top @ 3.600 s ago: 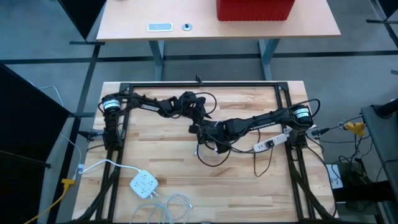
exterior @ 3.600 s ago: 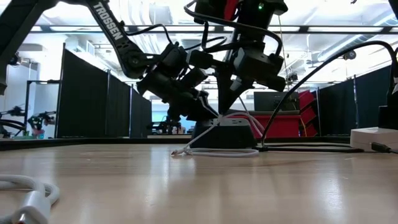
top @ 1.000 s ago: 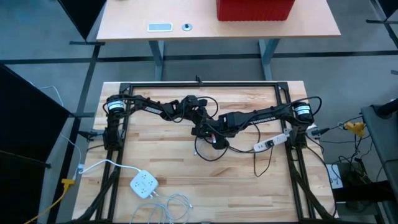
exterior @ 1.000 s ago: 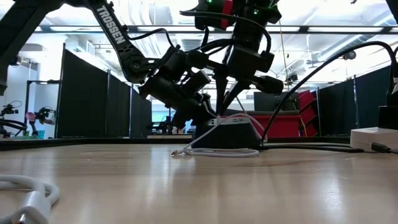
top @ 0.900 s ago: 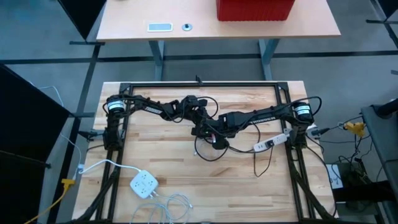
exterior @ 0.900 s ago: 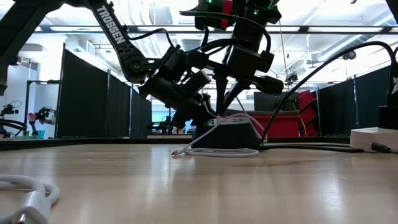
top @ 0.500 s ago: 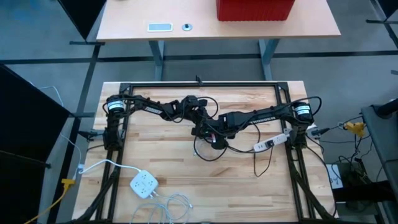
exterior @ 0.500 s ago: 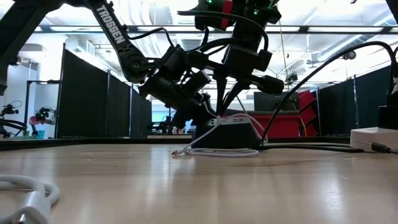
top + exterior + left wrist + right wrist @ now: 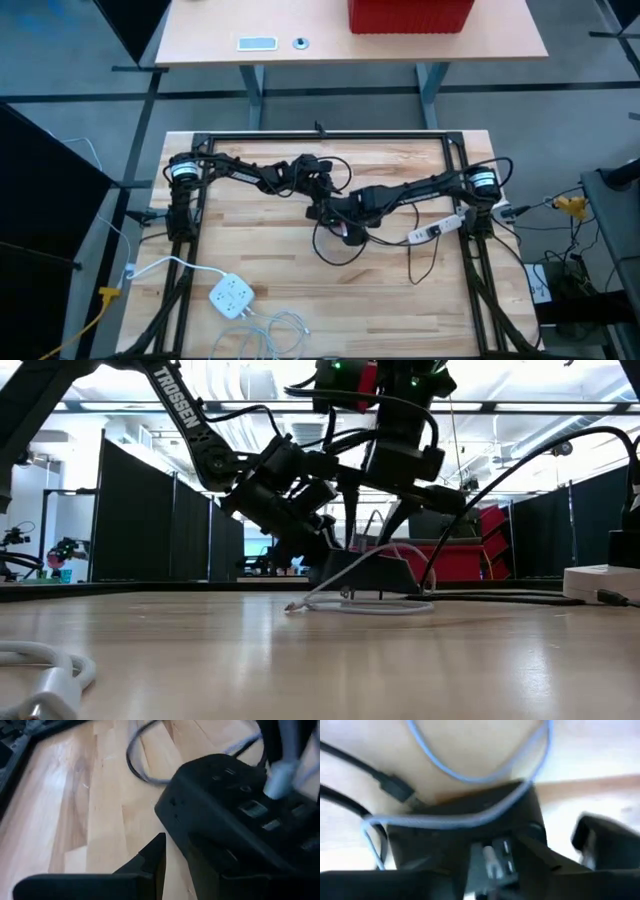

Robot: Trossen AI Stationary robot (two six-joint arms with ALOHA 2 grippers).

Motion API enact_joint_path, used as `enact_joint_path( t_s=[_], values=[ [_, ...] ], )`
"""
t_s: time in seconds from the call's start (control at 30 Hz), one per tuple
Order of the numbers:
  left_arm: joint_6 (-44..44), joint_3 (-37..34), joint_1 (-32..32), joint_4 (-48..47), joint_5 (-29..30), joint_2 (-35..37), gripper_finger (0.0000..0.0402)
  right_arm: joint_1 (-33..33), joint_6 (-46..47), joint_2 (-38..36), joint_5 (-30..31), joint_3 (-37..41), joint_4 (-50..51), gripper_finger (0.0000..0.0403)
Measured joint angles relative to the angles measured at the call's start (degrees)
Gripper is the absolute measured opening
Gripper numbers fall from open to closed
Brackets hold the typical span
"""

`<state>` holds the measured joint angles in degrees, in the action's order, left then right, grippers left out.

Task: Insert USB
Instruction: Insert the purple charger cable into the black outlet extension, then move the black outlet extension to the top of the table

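hub (image 9: 372, 573) mid-table | white cable (image 9: 350, 605) looped beside | power strip (image 9: 232, 296) (near corner)

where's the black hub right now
In the high view the black hub sits near the table's middle, where the left gripper and right gripper meet; a white cable loops beside it.

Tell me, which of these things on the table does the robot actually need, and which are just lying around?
In use:
black hub
pale cable
left gripper
right gripper

Lying about:
white power adapter
white power strip
red box
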<state>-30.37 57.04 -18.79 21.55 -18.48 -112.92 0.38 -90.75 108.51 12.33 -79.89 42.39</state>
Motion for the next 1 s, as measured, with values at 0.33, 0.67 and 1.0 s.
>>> enact_joint_path(
  t_s=[0.33, 0.67, 1.0],
  values=[
    [-0.39, 0.0, 0.0, -0.58, 0.09, 0.2, 0.0064, 2.39, 2.67, -1.59, 4.79, -0.99, -0.52, 0.0244],
    [-2.14, 0.08, -0.09, -10.86, 10.95, 7.34, 0.0064, 5.71, 13.15, -4.47, 9.47, -1.11, 2.29, 0.0287],
    [5.38, -1.29, -0.11, -32.13, 16.52, 20.46, 0.0064, 6.94, 43.97, -10.36, 10.08, -1.12, 13.4, 0.0274]
  ],
)
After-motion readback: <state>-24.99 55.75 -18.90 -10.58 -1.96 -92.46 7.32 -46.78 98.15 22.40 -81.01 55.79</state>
